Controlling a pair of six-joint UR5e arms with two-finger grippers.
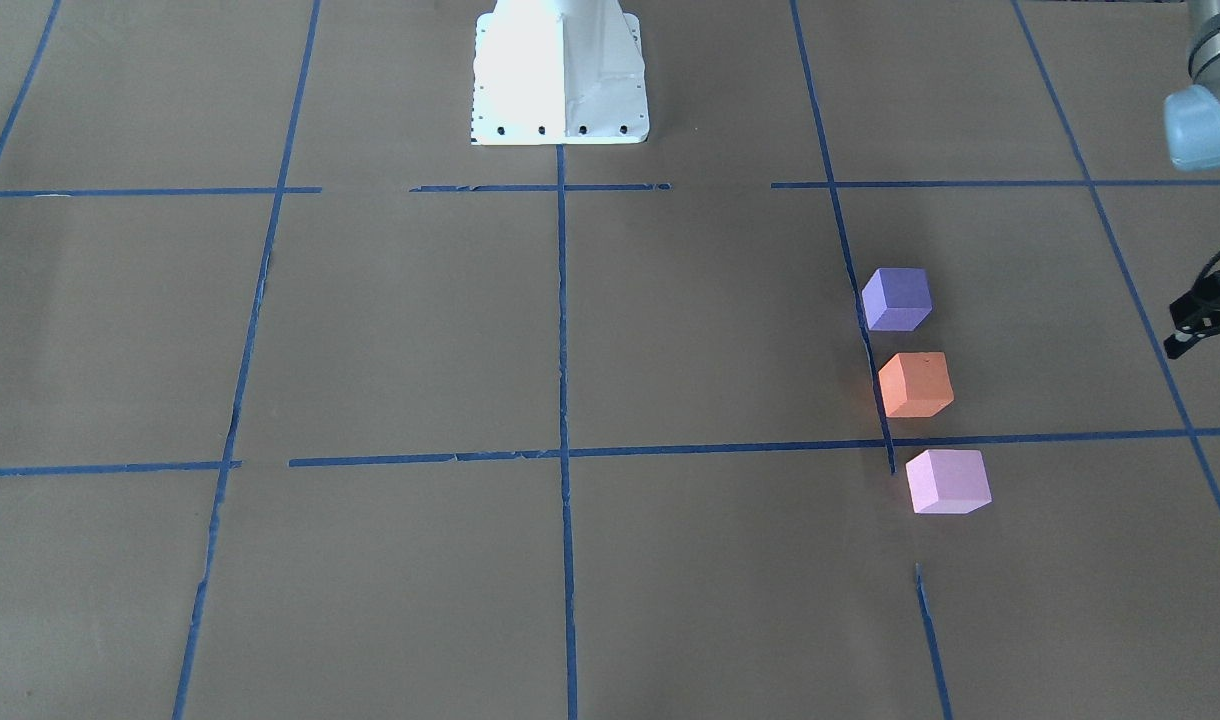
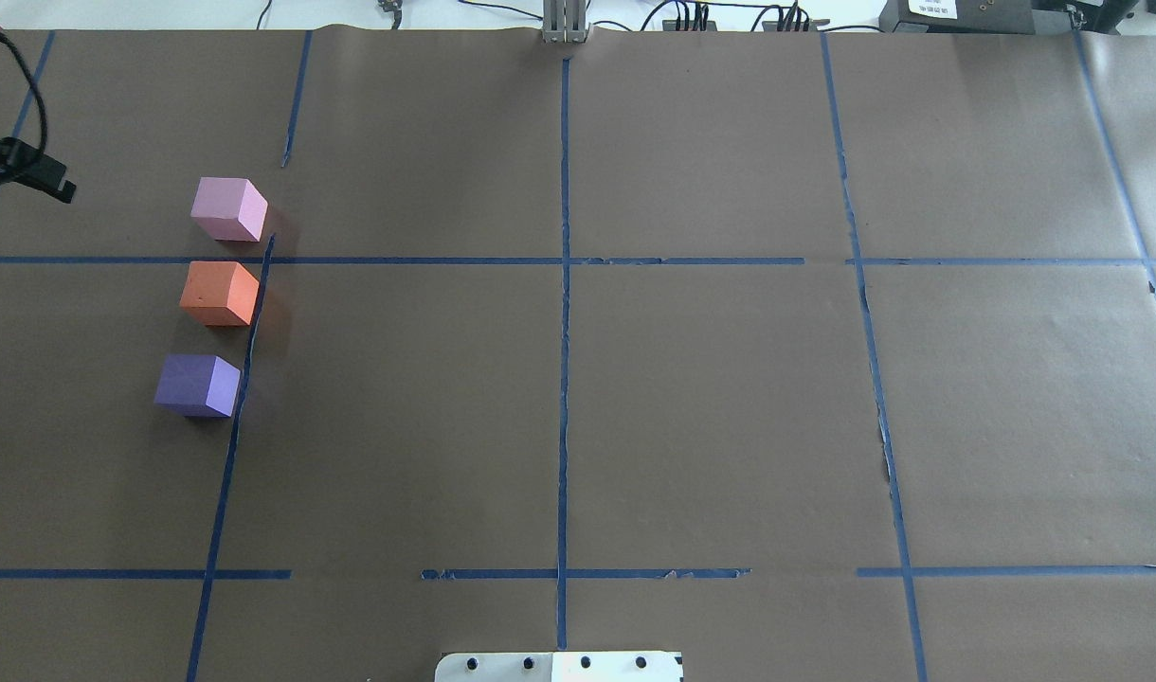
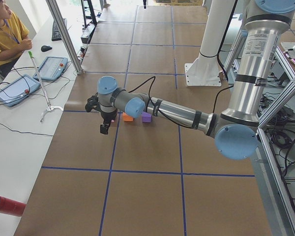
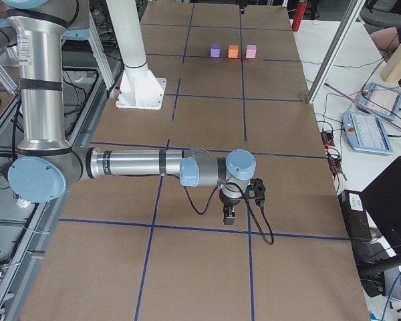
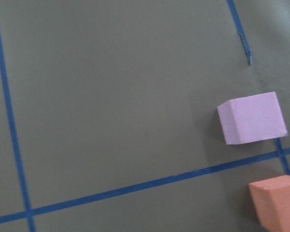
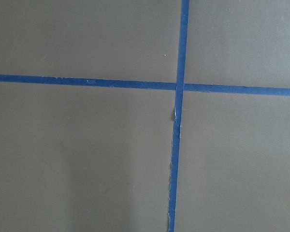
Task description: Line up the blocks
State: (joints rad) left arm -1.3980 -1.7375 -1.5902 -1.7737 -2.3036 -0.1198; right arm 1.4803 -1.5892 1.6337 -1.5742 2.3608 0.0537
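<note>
Three cubes stand in a straight row on the brown table, small gaps between them: dark purple block (image 1: 897,298) (image 2: 197,385), orange block (image 1: 915,384) (image 2: 220,293), pink-lilac block (image 1: 947,481) (image 2: 228,209). The left wrist view shows the pink block (image 5: 252,118) and part of the orange one (image 5: 275,203). My left gripper (image 3: 104,129) hangs above the table beside the row, touching no block; it is open. My right gripper (image 4: 228,215) hangs over bare table far from the blocks (image 4: 232,51); it is open.
Blue tape lines (image 2: 564,284) mark a grid on the table. The white robot base (image 1: 560,70) stands at the middle of the near edge. An operator (image 3: 5,29) and tablets (image 3: 51,69) are at a side table beyond the blocks.
</note>
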